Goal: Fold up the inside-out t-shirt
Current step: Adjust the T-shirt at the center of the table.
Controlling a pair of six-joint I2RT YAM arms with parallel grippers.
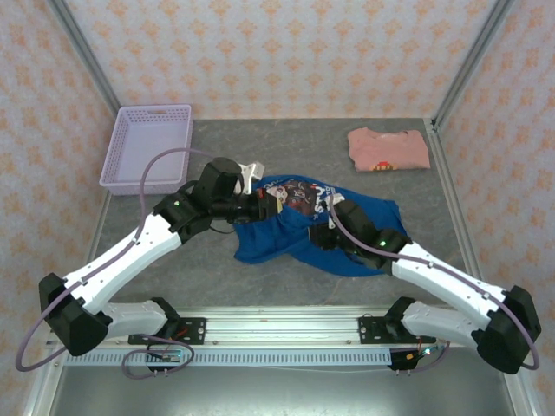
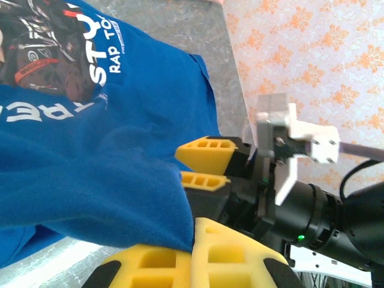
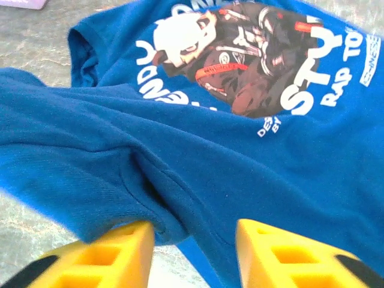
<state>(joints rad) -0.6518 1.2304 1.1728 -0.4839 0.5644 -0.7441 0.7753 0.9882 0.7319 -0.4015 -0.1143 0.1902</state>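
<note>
From where I stand, the blue t-shirt point(image 1: 282, 241) lies rumpled in the middle of the grey table point(image 1: 217, 282), its printed graphic point(image 1: 299, 195) facing up. The left gripper point(image 1: 263, 204) is clamped tight on the shirt's left edge, cloth caught between its yellow fingers point(image 2: 234, 261). The right gripper point(image 3: 193, 235) sits over the shirt's middle, jaws partly apart, a fold bunched against one finger. A lilac basket point(image 1: 156, 110) and a pink shirt point(image 1: 388, 149) sit farther back.

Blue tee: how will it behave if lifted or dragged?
Likely floppy: the t-shirt lies crumpled, sagging in folds where the left gripper pinches it. Probably light, as the cloth looks thin; a lifted corner would trail the rest. Its knit surface looks grippy, so it may bunch rather than slide on the table.
</note>
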